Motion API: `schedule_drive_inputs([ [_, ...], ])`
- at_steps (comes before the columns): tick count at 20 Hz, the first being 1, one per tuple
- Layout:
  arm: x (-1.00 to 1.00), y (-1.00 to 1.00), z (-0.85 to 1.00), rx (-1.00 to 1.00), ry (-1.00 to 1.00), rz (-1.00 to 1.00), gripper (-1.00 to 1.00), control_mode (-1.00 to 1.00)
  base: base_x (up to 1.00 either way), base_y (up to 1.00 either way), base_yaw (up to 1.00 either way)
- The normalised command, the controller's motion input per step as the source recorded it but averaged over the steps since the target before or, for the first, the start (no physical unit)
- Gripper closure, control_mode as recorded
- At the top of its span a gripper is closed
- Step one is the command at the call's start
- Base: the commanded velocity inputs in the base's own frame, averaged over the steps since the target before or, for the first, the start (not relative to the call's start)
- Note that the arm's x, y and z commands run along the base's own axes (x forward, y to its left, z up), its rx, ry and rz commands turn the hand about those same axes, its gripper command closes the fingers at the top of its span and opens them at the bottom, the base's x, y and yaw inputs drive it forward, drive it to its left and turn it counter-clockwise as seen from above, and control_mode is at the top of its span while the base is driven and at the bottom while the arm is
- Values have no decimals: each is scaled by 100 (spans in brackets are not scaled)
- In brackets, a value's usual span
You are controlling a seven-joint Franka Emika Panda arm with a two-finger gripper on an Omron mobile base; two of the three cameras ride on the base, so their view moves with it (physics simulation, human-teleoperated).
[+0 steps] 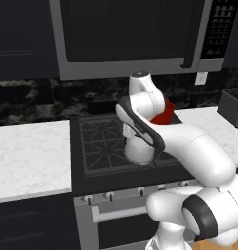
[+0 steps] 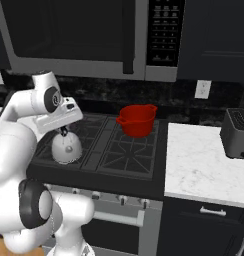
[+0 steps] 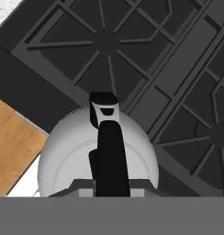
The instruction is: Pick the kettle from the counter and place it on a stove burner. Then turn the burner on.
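The kettle (image 2: 66, 146) hangs from the gripper above the front left of the black cooktop (image 2: 125, 150), its white rounded body not yet resting on the grate near the front edge. The gripper (image 2: 64, 131) hangs right over it, down at the dark top handle (image 3: 109, 151); from above, the handle runs straight up the middle of the white dome, and the fingers are closed on it. A red pot (image 2: 138, 120) stands on the back right burner, well apart from the kettle; what is inside it I cannot make out. The counter (image 2: 204, 162) lies to the right of the stove, with a dark toaster (image 2: 237, 134) toward its back.
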Motion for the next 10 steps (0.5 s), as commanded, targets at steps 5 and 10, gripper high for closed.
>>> schedule_drive_inputs([
  [5, 19, 19, 0, 0, 0, -5, 100, -100, 0, 0, 0],
  [10, 45, 31, -1, 0, 0, -8, 100, -100, 0, 0, 0],
])
